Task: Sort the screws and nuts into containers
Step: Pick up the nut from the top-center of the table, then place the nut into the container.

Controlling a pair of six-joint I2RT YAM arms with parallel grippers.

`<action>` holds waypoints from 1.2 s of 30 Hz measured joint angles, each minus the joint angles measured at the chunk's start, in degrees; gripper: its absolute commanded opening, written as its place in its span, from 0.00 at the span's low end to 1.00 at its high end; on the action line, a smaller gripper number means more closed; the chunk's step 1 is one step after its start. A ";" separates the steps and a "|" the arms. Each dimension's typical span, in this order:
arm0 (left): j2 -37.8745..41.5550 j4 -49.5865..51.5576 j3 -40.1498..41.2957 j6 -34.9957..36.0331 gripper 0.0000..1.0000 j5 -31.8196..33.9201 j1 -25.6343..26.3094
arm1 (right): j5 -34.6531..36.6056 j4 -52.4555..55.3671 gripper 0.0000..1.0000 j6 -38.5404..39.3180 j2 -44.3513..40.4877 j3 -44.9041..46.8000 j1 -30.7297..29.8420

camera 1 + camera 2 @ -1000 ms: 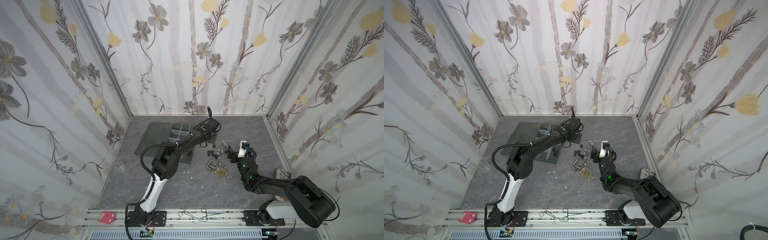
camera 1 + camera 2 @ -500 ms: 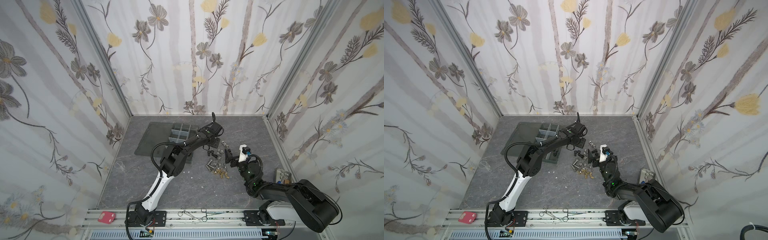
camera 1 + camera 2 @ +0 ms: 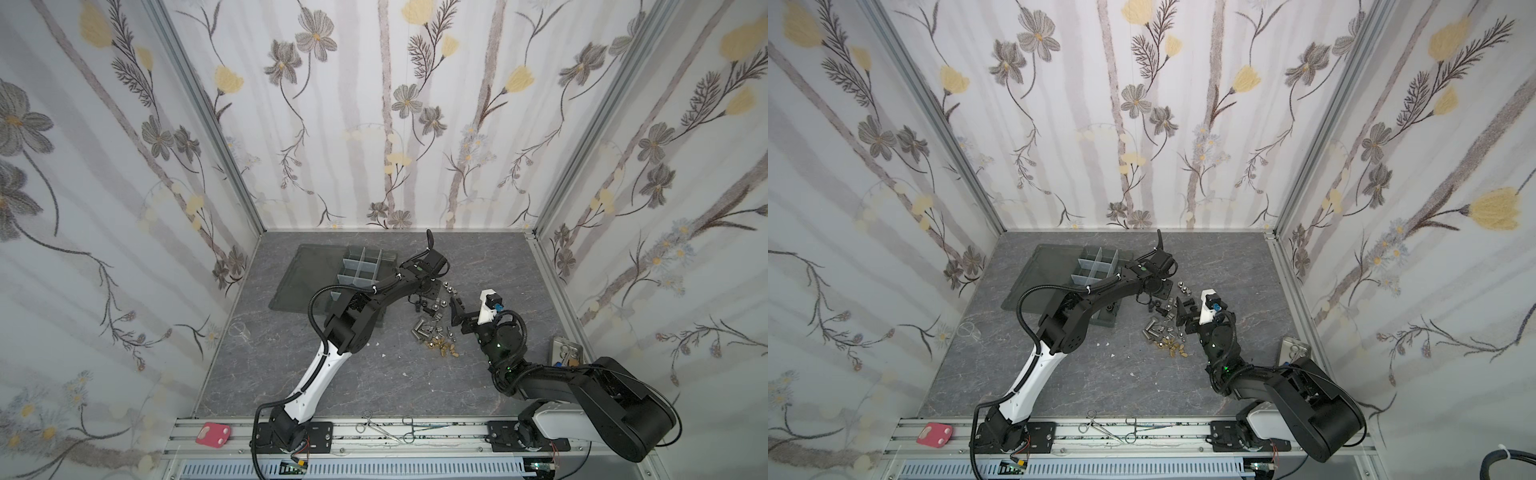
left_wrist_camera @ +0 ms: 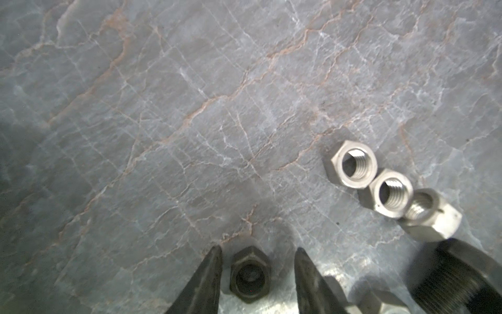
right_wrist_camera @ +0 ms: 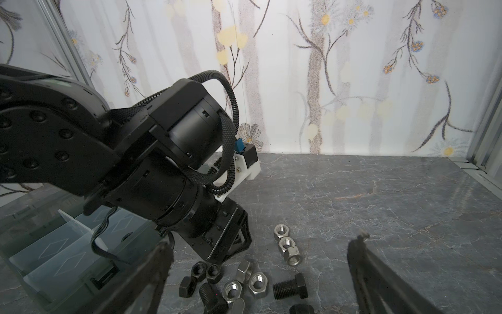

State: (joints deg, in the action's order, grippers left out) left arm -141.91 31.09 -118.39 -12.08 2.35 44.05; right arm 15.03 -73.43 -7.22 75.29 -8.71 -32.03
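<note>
The screws and nuts (image 3: 432, 328) (image 3: 1167, 328) lie in a loose pile on the grey marbled table, right of the containers (image 3: 361, 266) (image 3: 1096, 264). My left gripper (image 4: 258, 258) is down at the pile's far edge, open, its two fingertips either side of a black hex nut (image 4: 250, 274) with small gaps. Three silver nuts (image 4: 391, 195) lie in a row beside it. My right gripper (image 5: 262, 242) hangs open wide just right of the pile, above black nuts (image 5: 206, 270), silver nuts (image 5: 258, 282) and a black bolt (image 5: 290, 289), holding nothing.
The organizer's flat lid (image 3: 307, 270) lies open to the left of the cells. A small metal tray with scissors (image 3: 565, 351) sits by the right wall. Forceps (image 3: 382, 428) and a pink object (image 3: 215, 434) rest on the front rail. Papered walls enclose three sides.
My left gripper has come down onto the pile's far edge and its jaws have narrowed round the black nut. The right gripper has opened wider and shifted slightly.
</note>
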 measured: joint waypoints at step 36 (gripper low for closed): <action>32.81 -2.05 30.23 -7.26 0.19 3.15 -7.41 | 2.08 0.11 1.00 0.02 0.20 -0.72 0.02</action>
State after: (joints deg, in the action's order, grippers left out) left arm -109.10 29.04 -88.16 -19.33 5.50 36.64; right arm 17.10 -73.32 -7.20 75.48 -9.43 -32.01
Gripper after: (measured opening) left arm 0.186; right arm 0.997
